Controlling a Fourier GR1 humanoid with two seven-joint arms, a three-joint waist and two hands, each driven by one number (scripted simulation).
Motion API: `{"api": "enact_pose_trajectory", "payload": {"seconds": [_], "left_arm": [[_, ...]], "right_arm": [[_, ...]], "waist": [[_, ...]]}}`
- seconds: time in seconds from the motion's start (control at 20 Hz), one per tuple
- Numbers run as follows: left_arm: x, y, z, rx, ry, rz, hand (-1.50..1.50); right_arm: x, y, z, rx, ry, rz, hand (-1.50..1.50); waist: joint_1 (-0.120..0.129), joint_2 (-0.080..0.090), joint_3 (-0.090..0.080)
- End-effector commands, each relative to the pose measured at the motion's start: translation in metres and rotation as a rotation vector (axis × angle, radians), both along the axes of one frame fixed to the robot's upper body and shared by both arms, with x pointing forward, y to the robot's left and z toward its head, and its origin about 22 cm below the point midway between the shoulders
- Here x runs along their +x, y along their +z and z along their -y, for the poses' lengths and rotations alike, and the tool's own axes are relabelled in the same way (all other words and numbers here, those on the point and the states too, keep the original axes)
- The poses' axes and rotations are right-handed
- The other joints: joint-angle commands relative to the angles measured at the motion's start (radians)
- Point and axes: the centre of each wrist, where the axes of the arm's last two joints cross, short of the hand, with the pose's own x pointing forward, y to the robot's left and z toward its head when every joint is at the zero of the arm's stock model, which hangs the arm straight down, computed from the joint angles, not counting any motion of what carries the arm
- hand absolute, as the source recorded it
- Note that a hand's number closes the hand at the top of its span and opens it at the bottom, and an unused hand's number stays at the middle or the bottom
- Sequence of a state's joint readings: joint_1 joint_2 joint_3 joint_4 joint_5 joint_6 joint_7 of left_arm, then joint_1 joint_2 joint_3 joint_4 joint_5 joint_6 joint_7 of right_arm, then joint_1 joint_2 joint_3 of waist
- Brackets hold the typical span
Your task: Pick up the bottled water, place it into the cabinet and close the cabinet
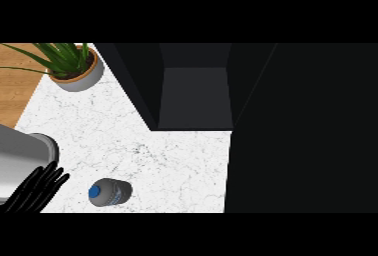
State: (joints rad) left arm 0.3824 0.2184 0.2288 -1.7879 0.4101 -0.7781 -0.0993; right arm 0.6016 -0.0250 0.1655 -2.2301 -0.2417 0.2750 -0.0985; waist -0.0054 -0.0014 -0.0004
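The bottled water (109,192) stands upright on the white marble counter (148,150) near its front edge; from above I see its blue cap and grey body. My left hand (33,190) shows at the lower left, fingers straight and relaxed, a little to the left of the bottle and not touching it. The dark cabinet (196,100) stands behind the bottle with its inside open to view, a grey floor showing between dark walls. Its door (295,125) fills the right side as a large black panel. My right hand is out of sight.
A potted plant (74,67) with green leaves in a grey and tan pot stands at the far left of the counter. Beyond it lies a wooden surface (18,75). Bare marble lies between the bottle and the cabinet's opening.
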Motion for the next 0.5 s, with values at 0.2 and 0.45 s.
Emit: {"api": "enact_pose_trajectory", "payload": {"seconds": [0.2, 0.45], "left_arm": [[0.036, -0.021, -0.020, 0.024, 0.003, -0.019, -1.50], [0.050, -0.066, 0.001, 0.034, -0.012, -0.086, -1.50]], "right_arm": [[-0.003, -0.002, -0.016, -0.008, 0.000, 0.031, -1.50], [0.006, -0.005, 0.003, 0.006, 0.015, 0.012, -1.50]], "waist": [[-0.002, 0.001, 0.000], [-0.001, 0.002, 0.000]]}}
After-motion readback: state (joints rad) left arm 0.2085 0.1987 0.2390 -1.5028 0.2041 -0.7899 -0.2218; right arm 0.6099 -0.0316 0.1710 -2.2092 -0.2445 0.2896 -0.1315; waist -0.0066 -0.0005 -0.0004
